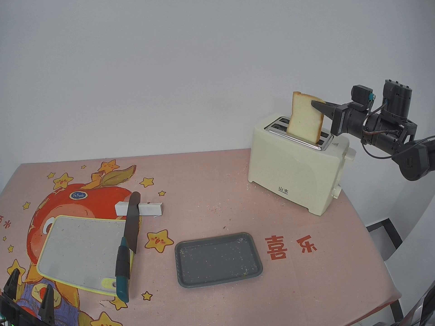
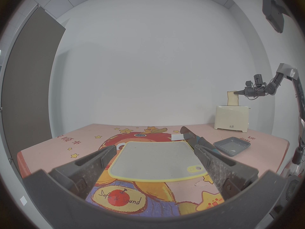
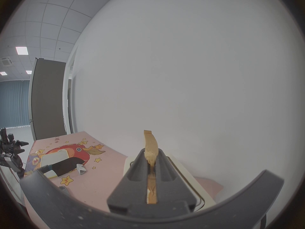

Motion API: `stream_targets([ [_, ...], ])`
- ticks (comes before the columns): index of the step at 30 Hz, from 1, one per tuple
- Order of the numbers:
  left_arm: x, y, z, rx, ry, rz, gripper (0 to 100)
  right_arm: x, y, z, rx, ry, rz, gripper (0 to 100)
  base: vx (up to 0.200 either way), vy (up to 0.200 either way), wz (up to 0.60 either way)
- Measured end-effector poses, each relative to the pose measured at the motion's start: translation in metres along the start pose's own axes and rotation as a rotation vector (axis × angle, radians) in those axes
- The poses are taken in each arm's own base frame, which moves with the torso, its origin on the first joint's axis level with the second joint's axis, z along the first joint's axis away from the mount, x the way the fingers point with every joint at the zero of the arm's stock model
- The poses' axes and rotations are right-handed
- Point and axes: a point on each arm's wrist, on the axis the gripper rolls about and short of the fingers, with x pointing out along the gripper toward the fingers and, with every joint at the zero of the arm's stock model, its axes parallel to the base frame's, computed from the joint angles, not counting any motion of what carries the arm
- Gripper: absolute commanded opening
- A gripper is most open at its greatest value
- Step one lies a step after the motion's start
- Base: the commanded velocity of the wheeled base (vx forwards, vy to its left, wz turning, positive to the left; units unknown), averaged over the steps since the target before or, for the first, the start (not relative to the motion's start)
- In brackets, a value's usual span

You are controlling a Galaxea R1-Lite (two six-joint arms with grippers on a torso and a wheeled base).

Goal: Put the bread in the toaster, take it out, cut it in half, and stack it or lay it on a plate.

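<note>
A slice of bread (image 1: 305, 117) stands upright, its lower edge in the near slot of the cream toaster (image 1: 294, 166) at the table's back right. My right gripper (image 1: 321, 107) is shut on the slice's upper right edge; in the right wrist view the bread (image 3: 150, 150) sits pinched between the two fingers (image 3: 135, 172). My left gripper (image 1: 28, 290) is open low at the front left, just before the grey cutting board (image 1: 81, 252). A knife (image 1: 127, 245) with a teal handle lies along the board's right edge. A dark grey plate (image 1: 218, 259) lies in the middle front.
A small white block (image 1: 138, 208) props the knife's blade tip behind the board. The toaster stands close to the table's right edge and the wall. Bare tablecloth lies between the plate and the toaster.
</note>
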Motion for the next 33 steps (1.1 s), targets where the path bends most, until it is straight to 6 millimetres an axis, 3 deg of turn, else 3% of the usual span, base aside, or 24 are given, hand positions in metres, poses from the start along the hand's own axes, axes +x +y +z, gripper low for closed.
stream_targets([
  [18, 0.000, 0.000, 0.000, 0.000, 0.000, 0.000, 100, -0.013, 0.008, 0.015, -0.009, -0.018, 0.009, 0, 0.000, 0.000, 0.00],
  [22, 0.000, 0.000, 0.000, 0.000, 0.000, 0.000, 100, -0.016, 0.011, 0.012, -0.005, -0.007, 0.014, 0, 0.000, 0.000, 0.00],
  [33, 0.000, 0.000, 0.000, 0.000, 0.000, 0.000, 100, -0.041, 0.045, -0.014, 0.021, 0.081, 0.081, 0, 0.000, 0.000, 0.00],
])
